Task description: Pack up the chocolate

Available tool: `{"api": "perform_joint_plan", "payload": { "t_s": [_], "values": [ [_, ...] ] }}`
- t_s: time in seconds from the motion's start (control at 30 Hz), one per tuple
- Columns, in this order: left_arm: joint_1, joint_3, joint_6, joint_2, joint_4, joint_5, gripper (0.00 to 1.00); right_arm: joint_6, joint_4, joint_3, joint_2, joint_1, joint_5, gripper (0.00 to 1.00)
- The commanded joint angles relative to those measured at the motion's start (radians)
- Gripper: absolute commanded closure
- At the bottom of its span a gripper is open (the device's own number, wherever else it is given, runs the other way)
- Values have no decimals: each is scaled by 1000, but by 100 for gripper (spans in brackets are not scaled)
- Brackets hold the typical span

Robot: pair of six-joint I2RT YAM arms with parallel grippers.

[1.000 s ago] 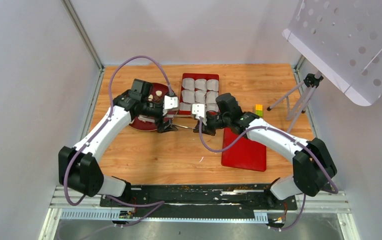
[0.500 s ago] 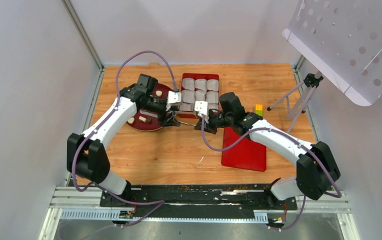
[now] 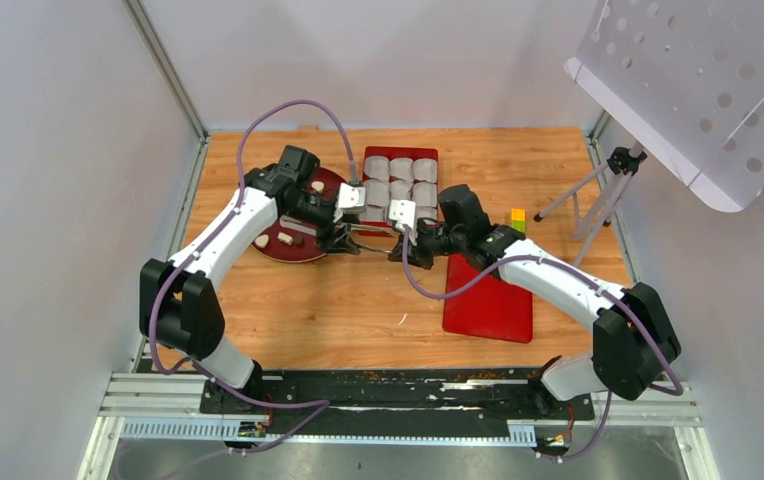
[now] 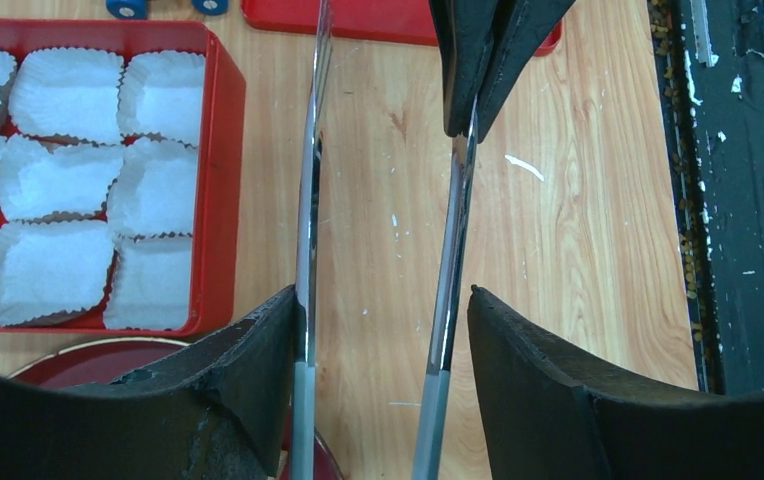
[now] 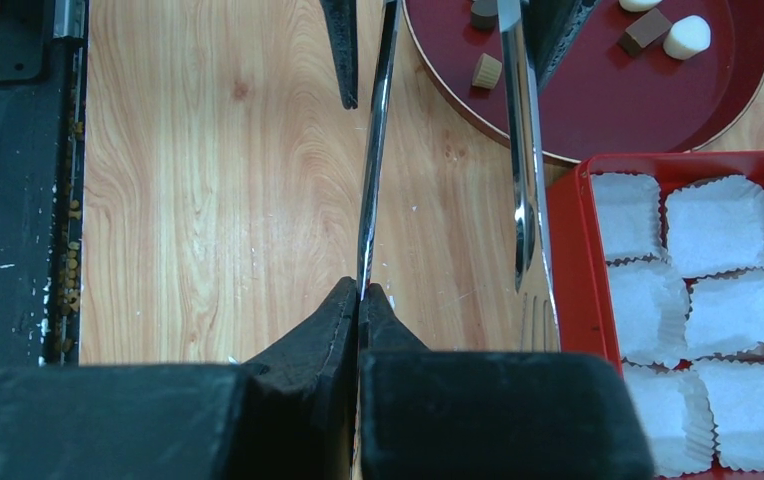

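- While the right gripper (image 5: pixel 361 290) stays pinched shut on one blade of the metal tongs (image 4: pixel 455 230), the left arm reaches across the round plate (image 3: pixel 293 250) and meets the right arm at mid-table, just in front of the red tray (image 3: pixel 398 151).
- Left gripper (image 4: pixel 381 320): the jaws have narrowed over the last second and now stand partly apart with both blades running between them. One blade lies against a finger, and a sliver of gap shows beside the other. A firm squeeze is therefore not confirmed.
- Right gripper: fingers fully together on a single blade near its forked end. The second blade hangs free beside it, just over the tray wall.
- The chocolate (image 5: pixel 686 37) remains on the plate: pale, tan and dark pieces lie loose on its surface, partly hidden overhead where the left arm still reaches across it. None is between the tongs.
- Paper cups (image 4: pixel 63 95) in the tray: every cup in view is empty.
- Assessment: the change reads as a hand-over of the tongs, with the right arm steadying the tool while the left takes it across both blades. No chocolate has been packed.
- Risk noted: if the right gripper lets go before the left has truly clamped, the tongs may slip or twist.
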State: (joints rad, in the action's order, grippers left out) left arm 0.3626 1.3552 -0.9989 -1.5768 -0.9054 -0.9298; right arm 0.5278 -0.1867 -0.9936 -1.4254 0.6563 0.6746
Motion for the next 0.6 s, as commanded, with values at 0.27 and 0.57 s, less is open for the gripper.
{"api": "perform_joint_plan", "payload": {
  "t_s": [0.27, 0.57],
  "values": [
    [32, 34, -48, -2, -67, -51, 34, -86, 95, -28, 13, -30, 74, 100],
    [33, 57, -62, -22, -73, -32, 49, -53, 73, -46, 4, -30, 78, 97]
  ]
}}
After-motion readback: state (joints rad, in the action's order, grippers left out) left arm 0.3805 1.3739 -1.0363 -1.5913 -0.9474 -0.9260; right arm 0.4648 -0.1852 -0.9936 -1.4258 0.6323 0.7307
